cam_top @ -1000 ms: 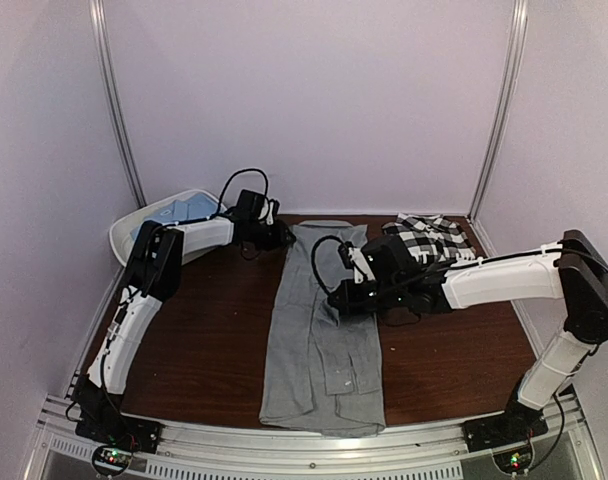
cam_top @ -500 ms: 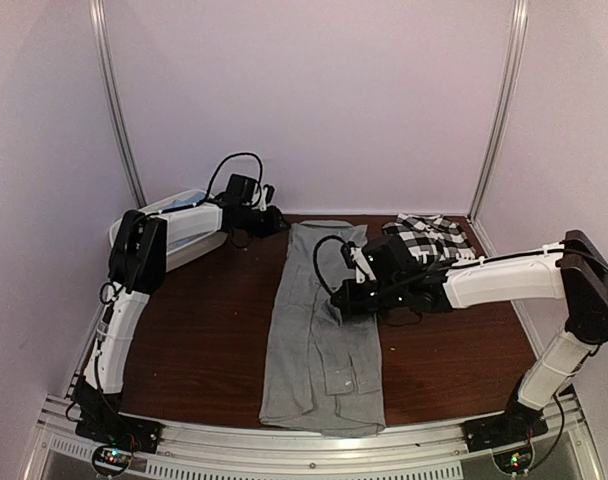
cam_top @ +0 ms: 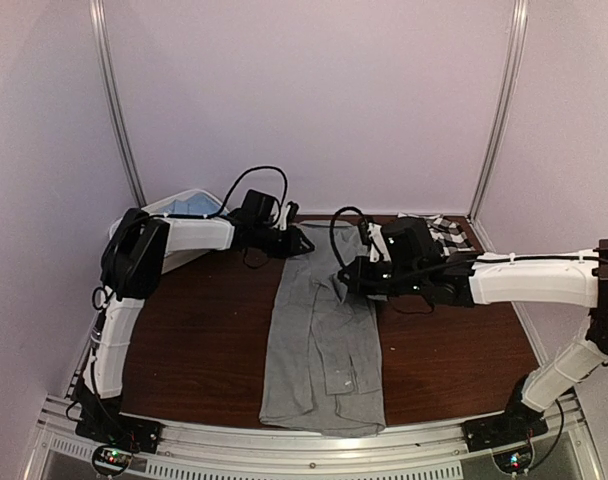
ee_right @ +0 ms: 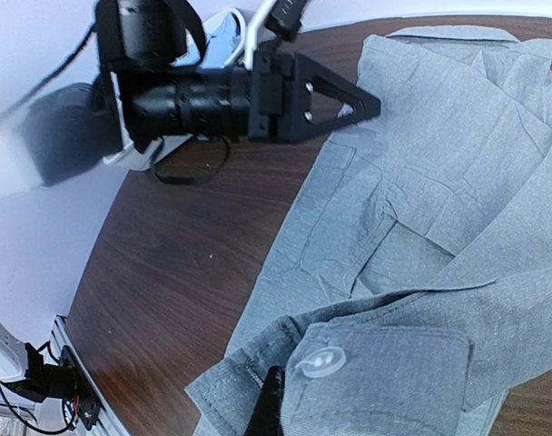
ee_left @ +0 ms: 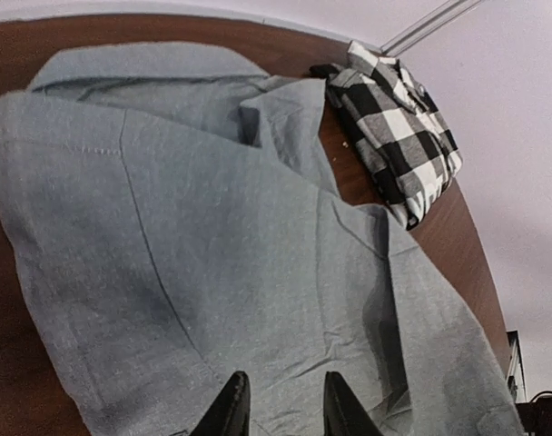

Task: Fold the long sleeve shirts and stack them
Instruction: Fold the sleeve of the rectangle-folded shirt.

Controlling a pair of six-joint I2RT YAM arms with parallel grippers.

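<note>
The grey shirt (cam_top: 319, 350) lies lengthwise down the middle of the table, collar at the far end. My right gripper (cam_top: 345, 282) is shut on its buttoned sleeve cuff (ee_right: 385, 372) and holds it raised over the shirt's body; one finger (ee_right: 267, 413) shows. My left gripper (cam_top: 300, 243) is open just over the shirt's far left shoulder, with grey cloth (ee_left: 212, 245) seen between its fingertips (ee_left: 231, 411). The black-and-white checked shirt (cam_top: 447, 230) lies folded at the back right and also shows in the left wrist view (ee_left: 399, 127). The light blue shirt (cam_top: 189, 207) sits in the tub.
A white plastic tub (cam_top: 134, 225) stands at the back left corner, partly off the table. Brown tabletop (cam_top: 204, 330) shows on both sides of the grey shirt. Walls close in the back and sides. The right arm (cam_top: 524, 280) spans the right half.
My left gripper swung right from beside the tub to the grey shirt's far left shoulder. My right gripper moved back and up, carrying the sleeve cuff with it.
</note>
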